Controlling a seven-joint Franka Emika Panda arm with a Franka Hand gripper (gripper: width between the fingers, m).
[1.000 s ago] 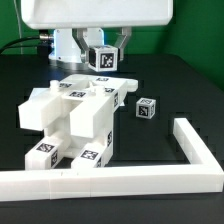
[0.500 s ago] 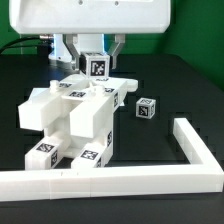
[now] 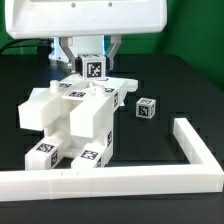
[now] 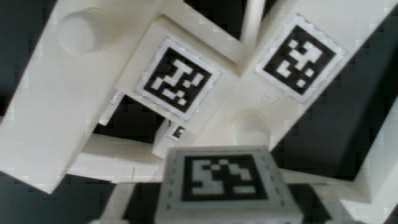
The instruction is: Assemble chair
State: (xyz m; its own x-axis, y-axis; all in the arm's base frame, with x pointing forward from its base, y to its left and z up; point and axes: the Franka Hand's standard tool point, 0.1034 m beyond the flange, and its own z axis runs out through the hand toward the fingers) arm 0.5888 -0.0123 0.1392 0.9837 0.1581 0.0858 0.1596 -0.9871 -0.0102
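The gripper [image 3: 94, 63] pinches a small tagged cube [image 3: 95, 69].
It hangs right over the chair structure [image 3: 78, 112]; a loose cube [image 3: 146, 108] lies near that structure.

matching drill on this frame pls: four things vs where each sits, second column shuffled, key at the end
Things
1. block with a tag
2. small cube
3. long rail
4. part-built chair

Places
A. alone on the black table, on the exterior view's right of the big white piece
B. L-shape along the near edge and up the exterior view's right
C. held in the gripper, at the back
D. middle of the scene, joined parts, tags at its near end

Pairs: 1-C, 2-A, 3-B, 4-D
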